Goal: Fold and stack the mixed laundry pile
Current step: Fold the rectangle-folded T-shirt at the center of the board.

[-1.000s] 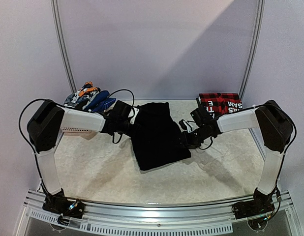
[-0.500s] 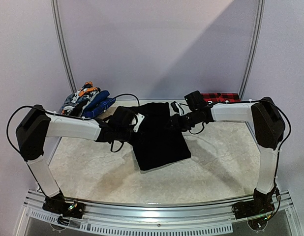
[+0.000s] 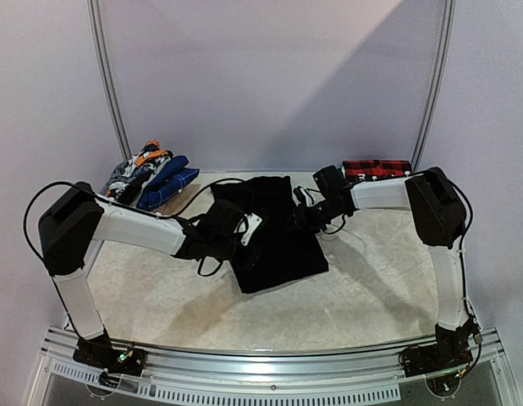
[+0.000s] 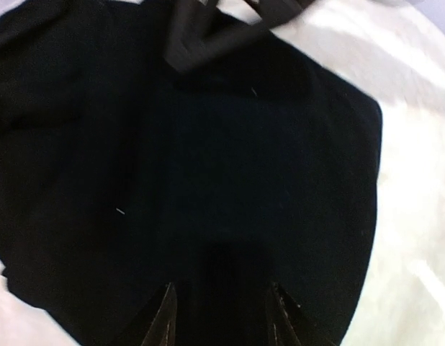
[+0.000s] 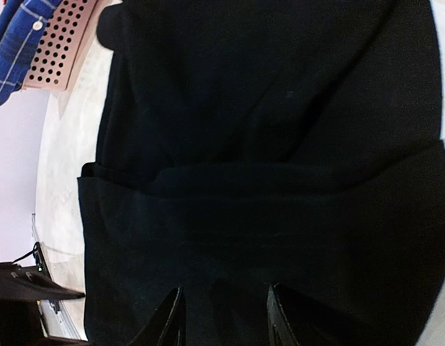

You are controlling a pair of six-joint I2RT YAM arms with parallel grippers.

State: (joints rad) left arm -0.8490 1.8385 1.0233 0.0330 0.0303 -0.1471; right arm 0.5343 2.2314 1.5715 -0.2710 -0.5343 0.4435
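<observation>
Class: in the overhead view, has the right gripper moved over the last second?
Yes. The right gripper has moved left, from the right edge of the black garment in over it, away from the red plaid stack.

open table (image 3: 270,317) before black trousers (image 3: 283,262); left corner blocked (laundry pile (image 3: 147,173))
</observation>
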